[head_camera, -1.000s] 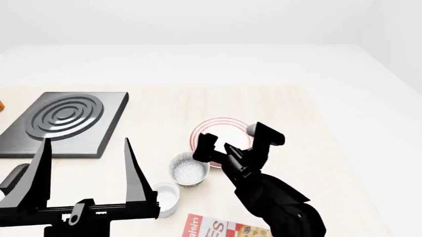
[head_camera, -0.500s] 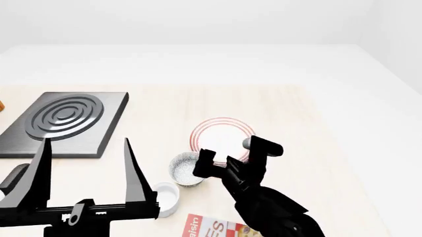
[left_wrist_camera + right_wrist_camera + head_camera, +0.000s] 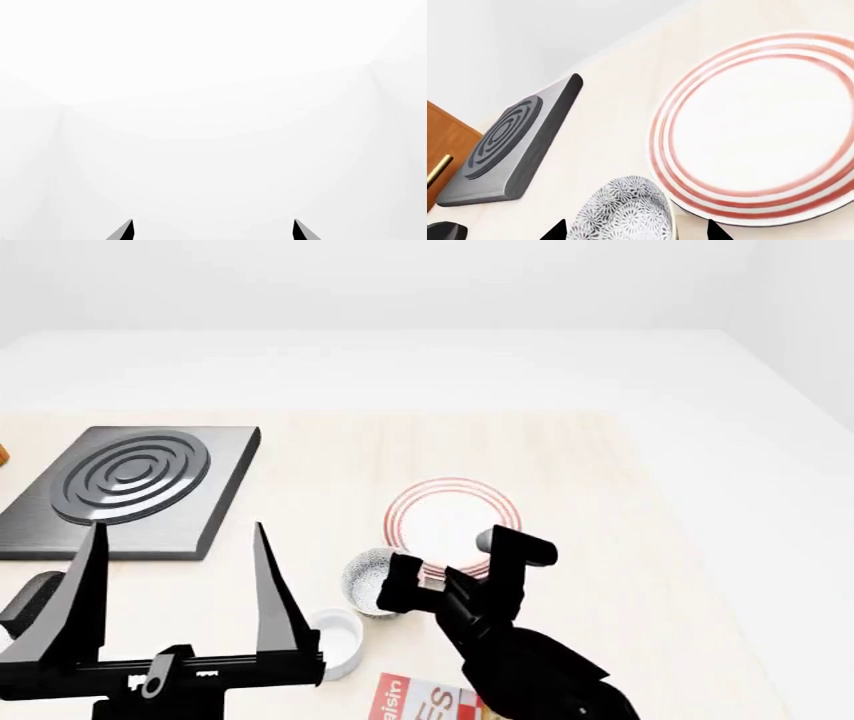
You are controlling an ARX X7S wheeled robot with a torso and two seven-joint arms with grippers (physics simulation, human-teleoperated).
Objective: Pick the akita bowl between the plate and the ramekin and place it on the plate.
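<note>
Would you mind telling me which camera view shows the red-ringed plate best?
The right wrist view: the plate fills much of it, rings sharp, only its edge cropped. The head view shows the plate smaller, its near edge hidden behind the right hand. The left wrist view shows none of it.

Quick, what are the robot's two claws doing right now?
Left gripper: open, holding nothing.
Right gripper: open, empty, just above the akita bowl beside the plate.
</note>
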